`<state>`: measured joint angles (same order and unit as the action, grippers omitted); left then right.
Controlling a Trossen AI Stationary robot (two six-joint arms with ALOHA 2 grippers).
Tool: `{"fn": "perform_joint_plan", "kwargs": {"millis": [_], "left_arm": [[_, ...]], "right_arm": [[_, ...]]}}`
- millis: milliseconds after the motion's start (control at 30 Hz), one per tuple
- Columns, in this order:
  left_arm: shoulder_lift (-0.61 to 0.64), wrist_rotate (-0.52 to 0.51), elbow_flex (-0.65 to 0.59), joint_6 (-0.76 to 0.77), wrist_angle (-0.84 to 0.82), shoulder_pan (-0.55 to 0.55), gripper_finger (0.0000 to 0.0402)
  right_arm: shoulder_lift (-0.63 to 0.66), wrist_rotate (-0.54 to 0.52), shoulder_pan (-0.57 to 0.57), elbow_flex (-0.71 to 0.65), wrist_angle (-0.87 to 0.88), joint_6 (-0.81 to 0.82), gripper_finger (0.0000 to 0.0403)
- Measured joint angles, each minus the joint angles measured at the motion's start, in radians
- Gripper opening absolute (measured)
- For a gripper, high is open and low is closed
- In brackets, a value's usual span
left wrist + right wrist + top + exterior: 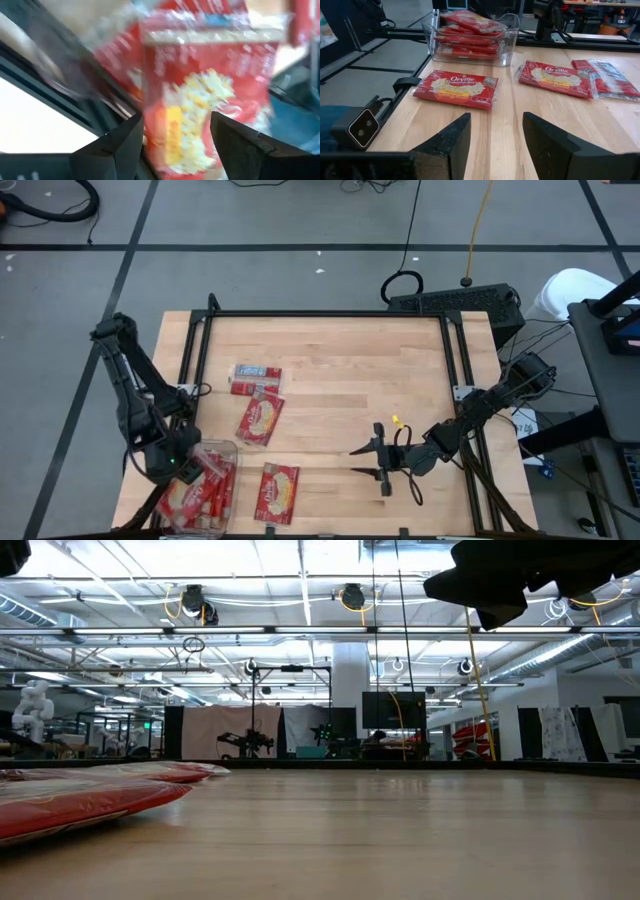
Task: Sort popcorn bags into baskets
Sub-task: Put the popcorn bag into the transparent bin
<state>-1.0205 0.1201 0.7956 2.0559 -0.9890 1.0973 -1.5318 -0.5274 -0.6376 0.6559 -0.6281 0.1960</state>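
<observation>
The clear plastic basket (pixel 236 480) stands at the table's near left corner, holding several red popcorn bags (pixel 205 495). My left gripper (pixel 183 463) hangs over its far left part, pointing steeply down, open. In the left wrist view a red bag (pixel 200 100) with its yellow popcorn picture up shows blurred beyond the spread fingers. Three more bags lie flat on the wood: one label-down (pixel 257 378), one (pixel 260 420) nearer, one (pixel 278 492) right of the basket. My right gripper (pixel 370 460) is open above the table's near middle, pointing toward the basket (pixel 505 50).
A black metal frame (pixel 330 314) runs along the table's far, left and right edges. Bare wood fills the table's middle and far right. In the right wrist view the nearest bag (pixel 457 89) lies ahead of the open fingers, two others (pixel 555 77) (pixel 607 77) to its side.
</observation>
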Motion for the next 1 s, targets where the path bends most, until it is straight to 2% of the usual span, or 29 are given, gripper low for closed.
{"fn": "perform_joint_plan", "kwargs": {"millis": [267,400,533,633,833,1000], "left_arm": [[0.009,-0.007,0.000,-0.179,-0.141,-0.097,0.0235],[0.009,-0.085,0.000,-0.252,-0.143,-0.137,0.0235],[0.009,-0.212,0.000,-0.314,-0.126,-0.168,0.0234],[0.009,-0.252,0.000,-0.341,-0.106,-0.173,0.0234],[0.006,-0.160,0.000,-0.343,-0.108,-0.106,0.0234],[0.006,-0.121,0.013,-0.248,-0.110,-0.033,0.0234]], "right_arm": [[0.000,-0.004,0.001,0.000,0.000,-0.006,0.0171],[0.000,-0.029,0.002,0.000,0.000,-0.006,0.0171],[0.000,-0.028,0.002,0.000,0.004,0.006,0.0171],[0.000,-0.027,0.002,0.000,0.005,0.033,0.0171],[0.000,-0.023,-0.010,0.000,0.051,0.111,0.0171],[0.000,-0.028,-0.013,0.000,0.104,0.157,0.0171]]}}
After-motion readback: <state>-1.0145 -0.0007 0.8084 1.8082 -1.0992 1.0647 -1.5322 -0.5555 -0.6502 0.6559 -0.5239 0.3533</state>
